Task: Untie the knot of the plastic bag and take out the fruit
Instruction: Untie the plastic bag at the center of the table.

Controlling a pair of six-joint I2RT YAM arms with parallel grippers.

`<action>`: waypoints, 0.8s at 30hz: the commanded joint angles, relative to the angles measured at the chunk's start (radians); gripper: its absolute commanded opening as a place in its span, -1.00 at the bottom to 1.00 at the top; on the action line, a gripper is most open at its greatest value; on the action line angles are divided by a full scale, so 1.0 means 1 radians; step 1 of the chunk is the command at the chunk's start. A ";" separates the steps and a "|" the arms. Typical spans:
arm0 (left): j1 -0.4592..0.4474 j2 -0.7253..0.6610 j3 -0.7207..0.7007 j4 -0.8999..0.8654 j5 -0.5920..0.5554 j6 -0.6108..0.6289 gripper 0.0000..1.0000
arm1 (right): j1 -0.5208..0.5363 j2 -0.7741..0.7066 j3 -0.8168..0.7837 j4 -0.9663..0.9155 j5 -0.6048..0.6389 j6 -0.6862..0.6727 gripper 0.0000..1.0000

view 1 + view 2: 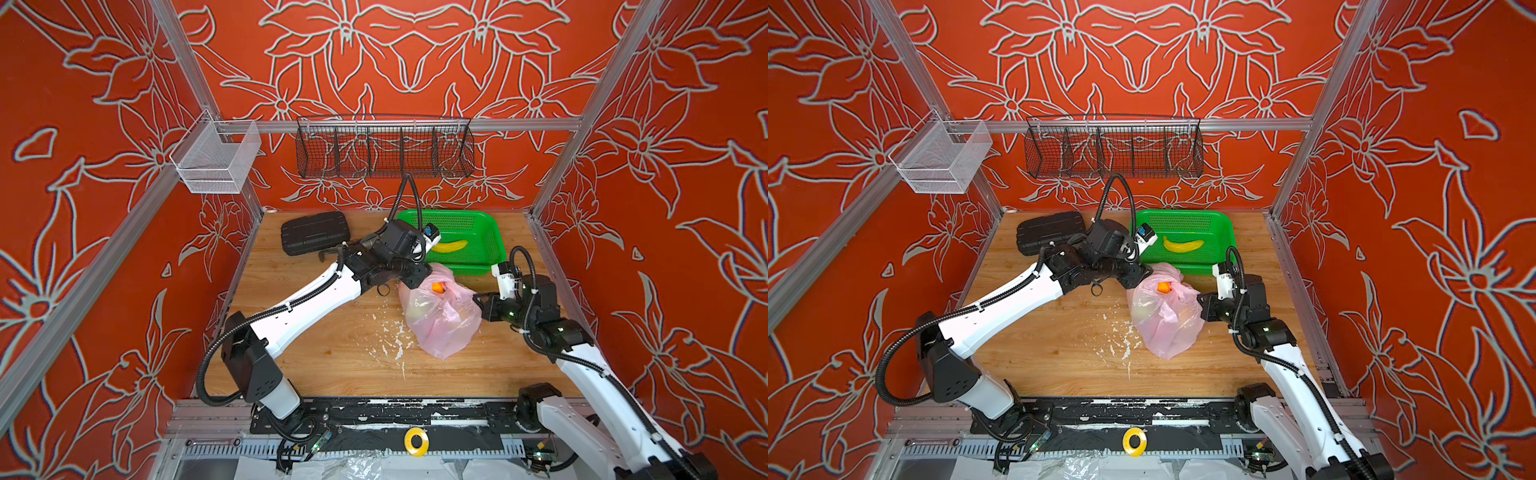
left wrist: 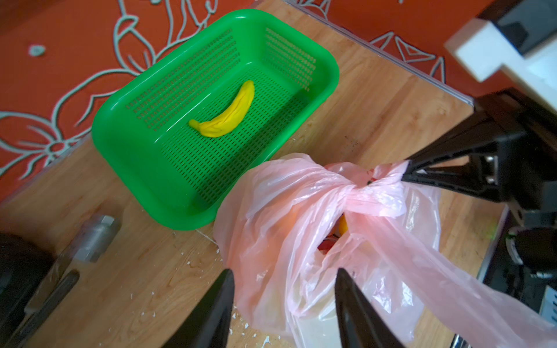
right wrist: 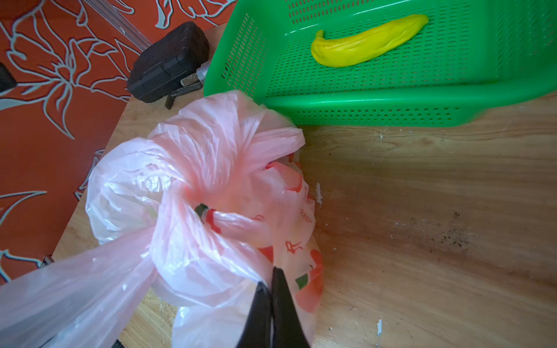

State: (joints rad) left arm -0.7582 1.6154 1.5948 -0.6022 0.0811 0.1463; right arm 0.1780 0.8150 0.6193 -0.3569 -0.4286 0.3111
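In both top views, our thin, crinkly pale pink plastic bag (image 1: 442,328) sits on the wooden table (image 1: 332,353), between our two grippers. Our left gripper (image 1: 409,283) is just beside it. Our right gripper (image 1: 478,301) touches its other side. We think this is so that one can hold while the other pulls. A small round orange toy fruit (image 1: 437,287) peeks out near the left jaws, so the fruit is not out yet. The green plastic basket (image 1: 492,232) full of little holes waits just past the bag, with a yellow toy banana (image 1: 451,246) inside.

In the left wrist view, our left jaws stand apart and hold nothing. The bag lies just ahead of them. The bunched pink knot (image 2: 361,186) is farther ahead, and the right jaws pinch the plastic right beside it.

In the right wrist view, our right jaws press tight together on a fold of the bag. The knot sits just ahead of their tips and it looks tied. We guess the open left jaws are getting ready to grab a new bit.
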 commanded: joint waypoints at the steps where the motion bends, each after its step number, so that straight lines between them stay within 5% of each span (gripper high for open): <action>1: 0.000 0.078 0.068 -0.085 0.111 0.185 0.14 | -0.003 0.002 0.047 0.005 -0.037 -0.048 -1.00; 12: 0.002 0.320 0.293 -0.215 0.156 0.283 0.23 | -0.004 0.028 0.060 0.013 -0.050 -0.049 -1.00; 15: 0.002 0.372 0.337 -0.236 0.161 0.279 -0.06 | -0.003 0.038 0.067 0.022 -0.044 -0.039 -1.00; 20: 0.002 0.382 0.338 -0.195 0.090 0.220 -0.97 | -0.004 0.036 0.072 0.025 -0.010 -0.032 -1.00; 24: 0.017 0.366 0.338 -0.160 -0.026 0.138 -1.00 | -0.003 -0.008 0.051 0.029 0.085 -0.017 -1.00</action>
State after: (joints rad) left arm -0.7578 1.9968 1.9152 -0.7773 0.1482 0.3401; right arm 0.1780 0.8455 0.6476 -0.3542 -0.4198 0.2893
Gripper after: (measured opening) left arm 0.050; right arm 0.045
